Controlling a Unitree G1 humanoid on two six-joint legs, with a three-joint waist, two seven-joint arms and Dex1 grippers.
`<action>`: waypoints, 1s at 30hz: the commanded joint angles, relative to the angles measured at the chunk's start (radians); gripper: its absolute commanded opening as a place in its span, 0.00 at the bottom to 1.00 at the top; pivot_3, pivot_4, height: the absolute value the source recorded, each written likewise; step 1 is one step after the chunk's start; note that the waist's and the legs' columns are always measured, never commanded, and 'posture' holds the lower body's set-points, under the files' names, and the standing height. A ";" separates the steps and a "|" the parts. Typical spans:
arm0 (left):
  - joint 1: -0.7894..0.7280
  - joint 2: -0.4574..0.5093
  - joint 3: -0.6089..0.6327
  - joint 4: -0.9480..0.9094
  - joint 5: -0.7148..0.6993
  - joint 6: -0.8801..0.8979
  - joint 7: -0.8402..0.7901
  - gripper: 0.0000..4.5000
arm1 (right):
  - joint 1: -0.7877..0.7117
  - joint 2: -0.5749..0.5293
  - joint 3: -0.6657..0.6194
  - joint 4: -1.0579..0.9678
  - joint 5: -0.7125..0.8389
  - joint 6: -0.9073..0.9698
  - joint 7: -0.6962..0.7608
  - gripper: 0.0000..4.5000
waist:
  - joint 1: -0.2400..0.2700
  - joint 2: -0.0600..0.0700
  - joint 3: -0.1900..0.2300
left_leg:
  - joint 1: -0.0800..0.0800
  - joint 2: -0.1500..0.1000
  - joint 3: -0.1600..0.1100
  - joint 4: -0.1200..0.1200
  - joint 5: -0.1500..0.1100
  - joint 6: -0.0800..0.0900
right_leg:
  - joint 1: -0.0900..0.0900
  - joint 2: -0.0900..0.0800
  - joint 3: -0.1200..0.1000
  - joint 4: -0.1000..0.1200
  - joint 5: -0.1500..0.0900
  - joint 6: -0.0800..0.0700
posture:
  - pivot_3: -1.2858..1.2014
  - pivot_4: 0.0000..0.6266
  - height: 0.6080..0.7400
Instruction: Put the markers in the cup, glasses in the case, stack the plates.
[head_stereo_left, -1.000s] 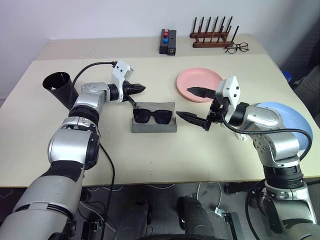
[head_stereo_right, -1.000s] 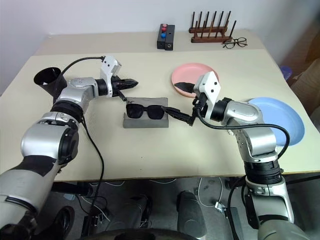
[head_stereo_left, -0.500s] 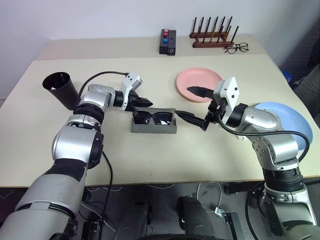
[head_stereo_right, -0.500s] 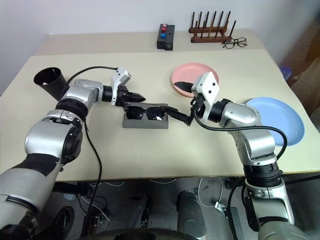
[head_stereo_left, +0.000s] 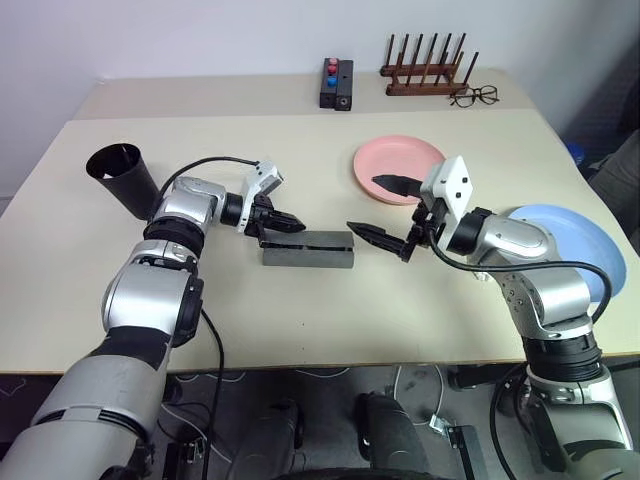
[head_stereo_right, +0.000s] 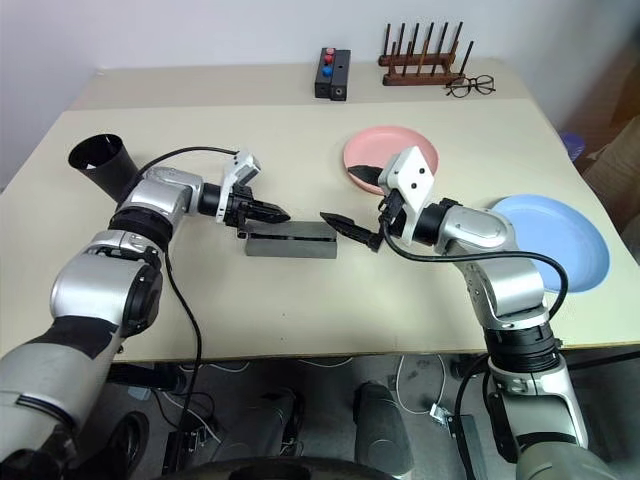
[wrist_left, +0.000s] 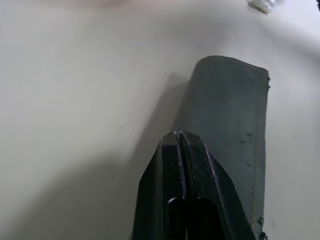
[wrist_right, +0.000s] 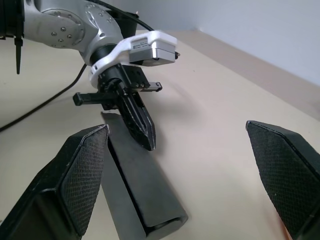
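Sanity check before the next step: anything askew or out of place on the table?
The black cup stands upright near the table's left edge, and the blue plate lies near the right edge. The grey case lies shut, nothing spilled.

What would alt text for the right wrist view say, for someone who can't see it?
The left gripper, fingers shut, presses its tip on the closed lid of the grey case lying on the beige table. The right gripper's own two black fingers stand wide open in the foreground on either side, holding nothing.
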 joint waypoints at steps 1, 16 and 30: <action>0.032 0.005 -0.015 -0.112 -0.013 -0.009 -0.018 0.00 | -0.032 0.002 -0.004 -0.006 -0.001 -0.029 -0.002 1.00 | -0.001 0.000 0.000 | 0.000 0.000 0.000 0.000 0.000 0.000 | 0.000 0.000 0.000 0.000 0.000 0.000 | 0.52 0.24 1.00; 0.246 0.000 -0.021 -0.487 -0.092 0.071 0.051 0.00 | -0.048 0.006 0.008 0.033 -0.022 -0.071 -0.006 1.00 | 0.001 0.000 0.000 | 0.000 0.000 0.000 0.000 0.000 0.000 | 0.000 0.000 0.000 0.000 0.000 0.000 | 0.52 0.24 1.00; 0.150 0.014 0.214 -0.548 -0.447 0.169 -0.004 0.71 | -0.021 -0.130 -0.088 0.101 -0.099 -0.011 -0.084 1.00 | 0.003 0.001 0.000 | 0.000 0.000 0.000 0.001 0.000 0.000 | 0.000 -0.001 0.000 0.000 0.000 0.000 | 0.52 0.24 1.00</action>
